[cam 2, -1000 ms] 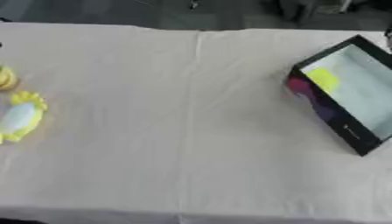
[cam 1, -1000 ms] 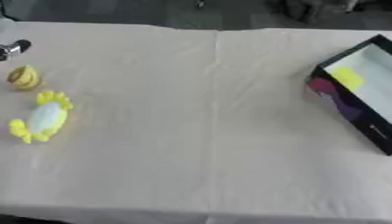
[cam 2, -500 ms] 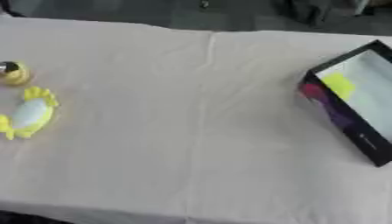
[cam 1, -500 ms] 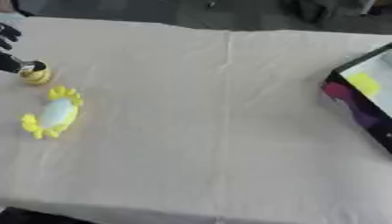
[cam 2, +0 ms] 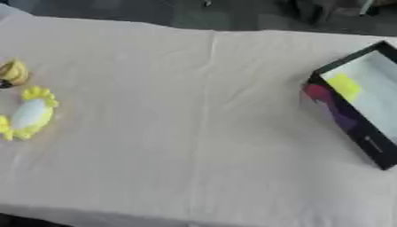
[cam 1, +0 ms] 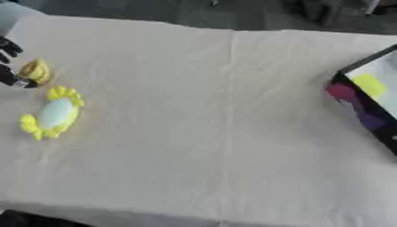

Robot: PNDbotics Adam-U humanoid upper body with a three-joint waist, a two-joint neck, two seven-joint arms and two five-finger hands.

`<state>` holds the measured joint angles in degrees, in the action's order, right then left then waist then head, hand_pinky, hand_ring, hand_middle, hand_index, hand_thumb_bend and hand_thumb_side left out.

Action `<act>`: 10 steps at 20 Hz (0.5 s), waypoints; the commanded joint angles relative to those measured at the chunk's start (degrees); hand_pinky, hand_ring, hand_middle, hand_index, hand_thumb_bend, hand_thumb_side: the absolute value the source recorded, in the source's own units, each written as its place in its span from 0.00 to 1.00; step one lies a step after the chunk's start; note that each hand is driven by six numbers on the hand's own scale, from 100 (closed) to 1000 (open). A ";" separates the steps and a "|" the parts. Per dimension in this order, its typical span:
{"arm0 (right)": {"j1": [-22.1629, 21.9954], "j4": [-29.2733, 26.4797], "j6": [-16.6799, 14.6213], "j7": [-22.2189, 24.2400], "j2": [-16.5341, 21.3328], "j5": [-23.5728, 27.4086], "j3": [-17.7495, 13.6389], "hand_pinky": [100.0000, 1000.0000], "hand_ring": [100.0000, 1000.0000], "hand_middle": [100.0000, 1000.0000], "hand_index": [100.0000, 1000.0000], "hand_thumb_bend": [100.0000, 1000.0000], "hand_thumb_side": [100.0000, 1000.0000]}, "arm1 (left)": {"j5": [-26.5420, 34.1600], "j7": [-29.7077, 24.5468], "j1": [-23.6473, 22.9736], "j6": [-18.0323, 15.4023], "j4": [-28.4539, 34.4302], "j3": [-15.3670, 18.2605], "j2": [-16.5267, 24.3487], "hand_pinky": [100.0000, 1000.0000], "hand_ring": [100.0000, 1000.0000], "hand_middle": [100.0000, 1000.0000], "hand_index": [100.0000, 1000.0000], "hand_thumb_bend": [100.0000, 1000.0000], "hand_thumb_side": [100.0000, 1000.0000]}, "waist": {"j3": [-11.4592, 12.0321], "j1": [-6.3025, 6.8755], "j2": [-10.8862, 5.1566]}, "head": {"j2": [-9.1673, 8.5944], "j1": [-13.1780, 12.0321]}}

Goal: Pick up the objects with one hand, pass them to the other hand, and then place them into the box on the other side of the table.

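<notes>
Starting nearest, the crab (cam 1: pixel 52 116) — a yellow and pale toy — lies flat on the tabletop (cam 1: pixel 217 133) at the left, untouched. Just beyond it sits a small yellow piece (cam 1: pixel 35 71), and the left hand (cam 1: pixel 9 62) shows only as dark fingers (cam 1: pixel 11 46) at the left edge, right beside that piece and perhaps touching it. Whether those fingers are spread or closing on it I cannot tell — too little of the hand is in view. The right hand is not in view.

The step in hand looks like the first pick-up, with the left hand. To do it well, the fingers should settle round the small piece from both sides before lifting, and come straight up so as not to nudge the crab just beside it. The lift should then head toward the middle of the tabletop, where the other hand can meet it.

Well apart, at the right edge, the box (cam 2: pixel 364 133) lies tilted with its pale inside showing and a yellow patch within. The cloth between is bare but for a crease — nothing stands in the way.
</notes>
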<state>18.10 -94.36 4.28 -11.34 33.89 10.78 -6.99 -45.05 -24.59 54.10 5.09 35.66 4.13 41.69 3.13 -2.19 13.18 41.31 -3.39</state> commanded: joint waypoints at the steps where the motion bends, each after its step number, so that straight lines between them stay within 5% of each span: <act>1: 0.34 -0.84 0.02 -0.27 0.77 -0.37 -0.45 1.00 1.00 1.00 1.00 0.00 0.53 | -3.30 2.49 2.21 1.82 -1.61 1.00 0.62 0.76 0.75 0.74 0.82 0.54 0.00 | -0.21 0.13 -0.63 | -0.81 -0.09; 10: 0.06 -0.53 0.36 -0.63 -0.23 -0.41 -0.22 1.00 1.00 1.00 1.00 0.00 0.54 | -9.56 7.54 4.32 4.47 -6.20 1.27 -2.10 0.75 0.76 0.74 0.81 0.51 0.00 | -0.62 -0.21 -0.15 | -1.14 -1.12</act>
<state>17.85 -94.29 4.62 -11.69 32.45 10.77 -6.92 -53.50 -17.45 57.07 9.14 29.49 5.01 38.36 2.55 -2.57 13.83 40.71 -4.09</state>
